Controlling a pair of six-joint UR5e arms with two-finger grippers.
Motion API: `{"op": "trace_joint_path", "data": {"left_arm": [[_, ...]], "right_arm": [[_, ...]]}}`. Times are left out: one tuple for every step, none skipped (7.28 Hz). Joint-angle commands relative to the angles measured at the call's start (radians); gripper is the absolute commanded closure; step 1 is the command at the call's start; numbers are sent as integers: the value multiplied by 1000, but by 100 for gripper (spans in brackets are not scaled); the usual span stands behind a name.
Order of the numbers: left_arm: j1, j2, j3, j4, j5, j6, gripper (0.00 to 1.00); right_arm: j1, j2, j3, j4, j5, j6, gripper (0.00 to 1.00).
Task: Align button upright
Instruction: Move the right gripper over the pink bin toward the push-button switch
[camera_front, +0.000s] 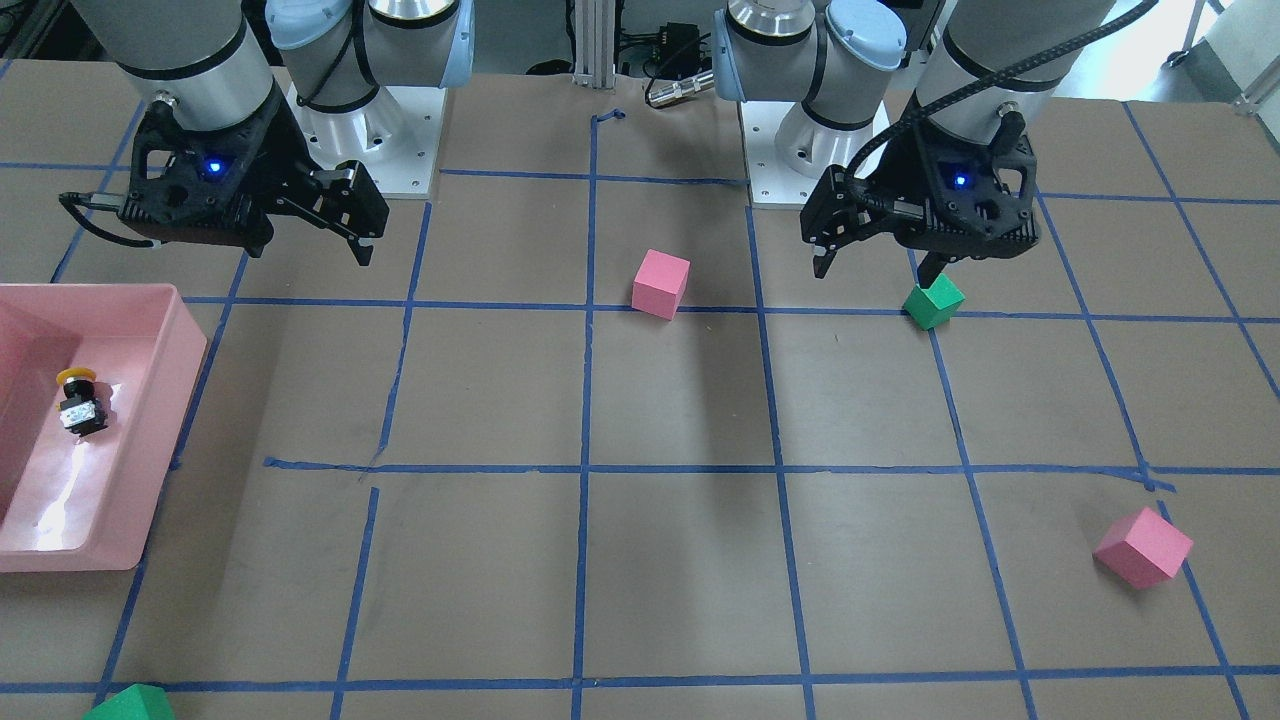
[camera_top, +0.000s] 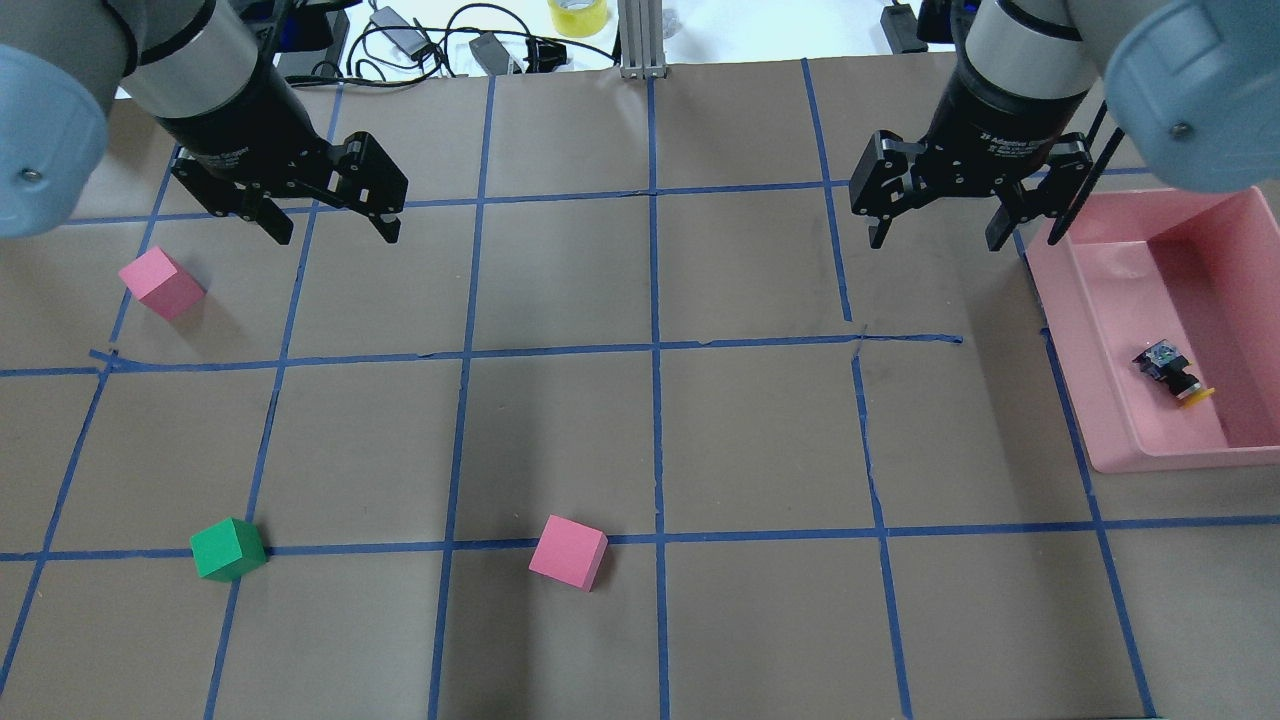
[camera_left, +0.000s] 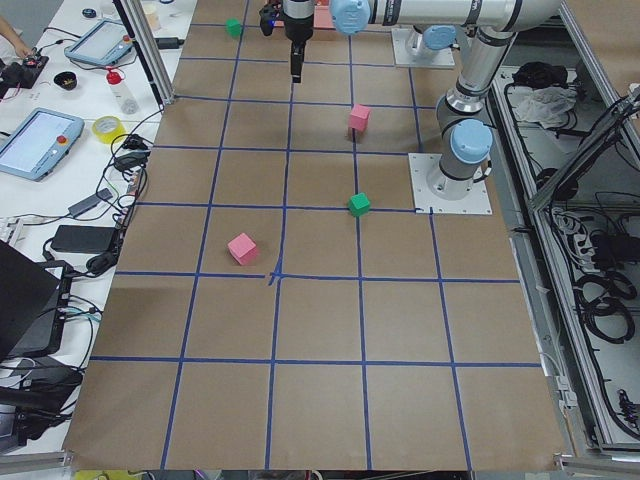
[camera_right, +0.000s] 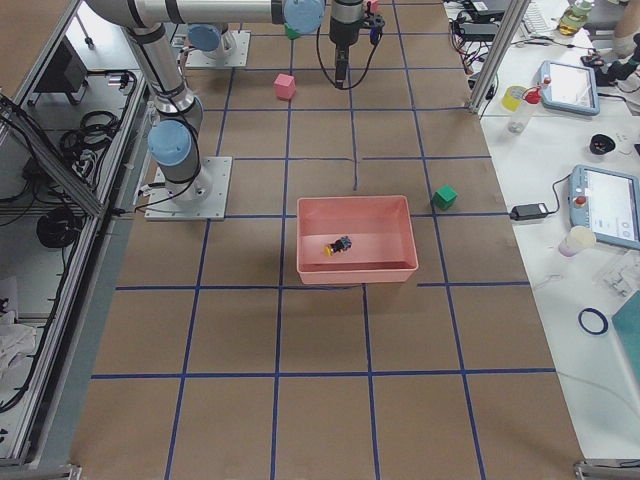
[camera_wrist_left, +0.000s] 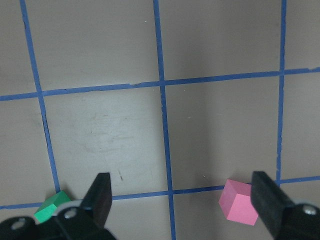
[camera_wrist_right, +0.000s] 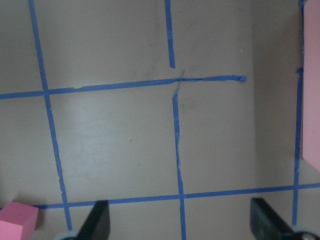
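Brown paper table, blue tape grid. The button lies tipped over inside the pink bin. Right tool hangs beside the bin, left tool far off, both spread wide, holding nothing. Looks light and rigid; I'd pinch the boxy base.

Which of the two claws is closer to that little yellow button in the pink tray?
Right. The right gripper hovers just outside the pink bin holding the button; the left gripper hangs across the table, far off.
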Motion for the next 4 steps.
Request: {"op": "trace_joint_path", "data": {"left_arm": [[1, -2, 8, 0, 4, 1, 0], [0, 0, 3, 0, 8, 0, 0], [0, 0, 2, 0, 13, 0, 0], [0, 2, 0, 0, 13, 0, 0]], "right_arm": [[-1, -1, -1, -1, 0, 9, 0], [-1, -1, 1, -1, 0, 9, 0], [1, 0, 1, -9, -11, 11, 0], [-4, 2, 2, -7, -17, 9, 0]]}}
